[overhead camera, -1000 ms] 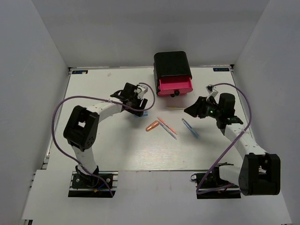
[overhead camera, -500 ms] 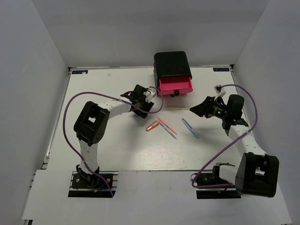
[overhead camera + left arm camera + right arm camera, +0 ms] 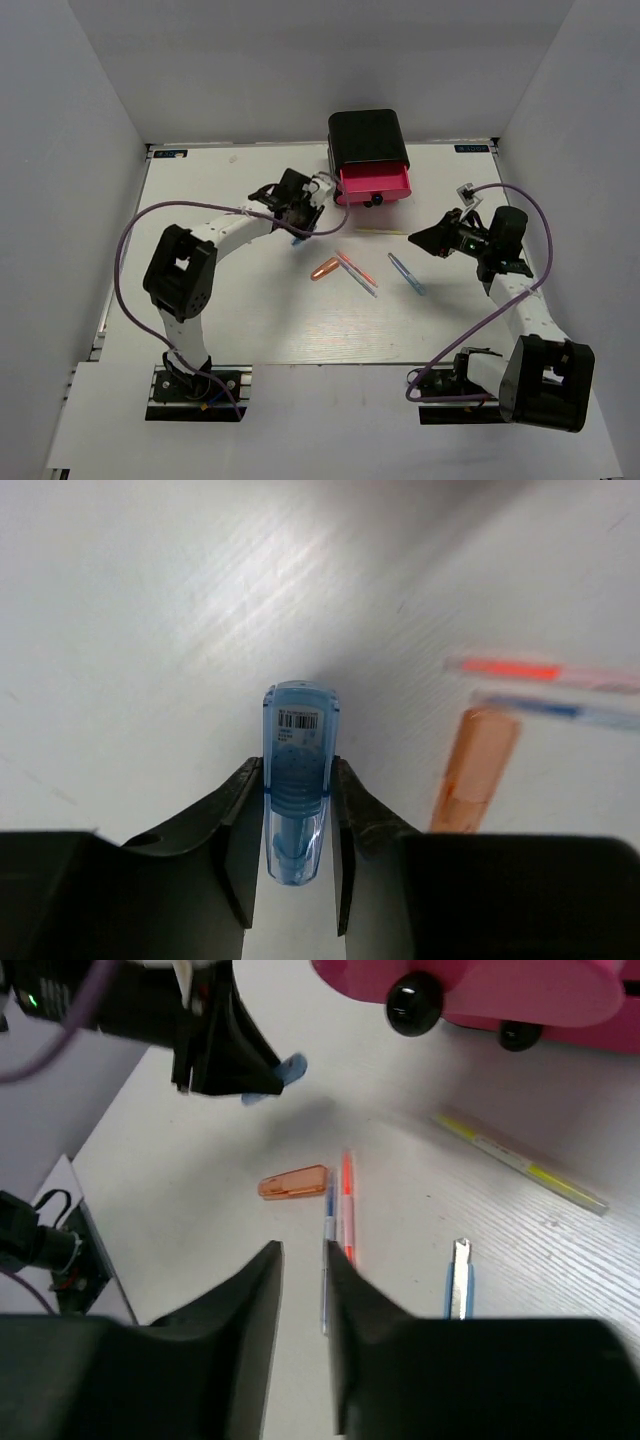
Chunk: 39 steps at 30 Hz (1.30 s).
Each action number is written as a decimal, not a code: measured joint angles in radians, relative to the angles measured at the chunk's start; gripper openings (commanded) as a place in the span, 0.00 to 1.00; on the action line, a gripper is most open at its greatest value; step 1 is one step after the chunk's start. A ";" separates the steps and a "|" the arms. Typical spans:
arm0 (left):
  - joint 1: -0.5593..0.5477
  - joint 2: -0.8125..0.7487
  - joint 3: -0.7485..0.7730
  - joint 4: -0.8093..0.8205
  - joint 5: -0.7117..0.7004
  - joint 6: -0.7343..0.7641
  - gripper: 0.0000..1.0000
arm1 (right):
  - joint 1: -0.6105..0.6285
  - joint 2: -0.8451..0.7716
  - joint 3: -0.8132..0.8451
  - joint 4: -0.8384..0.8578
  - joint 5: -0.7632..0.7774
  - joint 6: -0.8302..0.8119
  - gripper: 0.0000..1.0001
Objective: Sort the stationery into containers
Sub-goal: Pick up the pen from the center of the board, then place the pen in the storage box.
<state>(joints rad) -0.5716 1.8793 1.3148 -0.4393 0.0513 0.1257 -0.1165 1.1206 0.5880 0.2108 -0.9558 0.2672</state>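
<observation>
My left gripper (image 3: 298, 780) is shut on a short blue capsule-like piece (image 3: 298, 725), which sticks out past the fingertips just above the table. From above, the left gripper (image 3: 297, 215) is left of the open pink-red drawer (image 3: 374, 182) of the black container (image 3: 367, 140). An orange capsule (image 3: 324, 269), thin orange and blue pens (image 3: 357, 272), a light-blue pen (image 3: 406, 273) and a yellow stick (image 3: 375, 231) lie on the table. My right gripper (image 3: 303, 1250) hovers open with a narrow gap and nothing between its jaws, right of the pens (image 3: 347, 1200).
White walls enclose the table (image 3: 220, 310) on three sides. The drawer's black knob (image 3: 414, 1005) faces the right wrist camera. Purple cables loop beside both arms.
The left gripper reached over the blue capsule and closed on it. The right gripper's jaws narrowed and the right arm drew slightly back to the right.
</observation>
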 measured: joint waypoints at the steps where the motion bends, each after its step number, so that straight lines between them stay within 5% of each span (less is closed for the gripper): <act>1: 0.000 -0.018 0.030 -0.014 0.017 -0.004 0.02 | 0.000 -0.003 -0.002 0.002 -0.018 -0.028 0.11; 4: -0.003 -0.044 0.183 -0.030 0.074 -0.010 0.02 | 0.002 -0.016 -0.010 -0.005 -0.067 -0.114 0.01; 14: -0.037 0.008 0.614 0.048 0.232 0.001 0.05 | 0.006 -0.068 -0.033 -0.006 -0.140 -0.231 0.02; 25: -0.100 0.189 0.629 0.192 0.199 0.009 0.08 | 0.006 -0.068 -0.035 -0.006 -0.155 -0.275 0.06; 29: -0.114 0.228 0.630 0.214 0.155 0.011 0.12 | 0.006 -0.068 -0.035 -0.006 -0.159 -0.283 0.20; 32: -0.118 0.240 0.631 0.212 0.130 0.019 0.22 | 0.006 -0.068 -0.035 -0.007 -0.163 -0.290 0.36; 34: -0.120 0.240 0.630 0.211 0.112 0.024 0.38 | 0.006 -0.068 -0.035 -0.006 -0.164 -0.300 0.42; 39: -0.122 0.240 0.628 0.226 0.079 0.034 0.58 | 0.006 -0.068 -0.035 -0.008 -0.166 -0.312 0.46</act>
<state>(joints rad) -0.6941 2.1193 1.9423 -0.2134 0.1307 0.1596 -0.1101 1.0531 0.5526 0.2024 -1.1221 -0.0452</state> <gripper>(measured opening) 0.524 0.447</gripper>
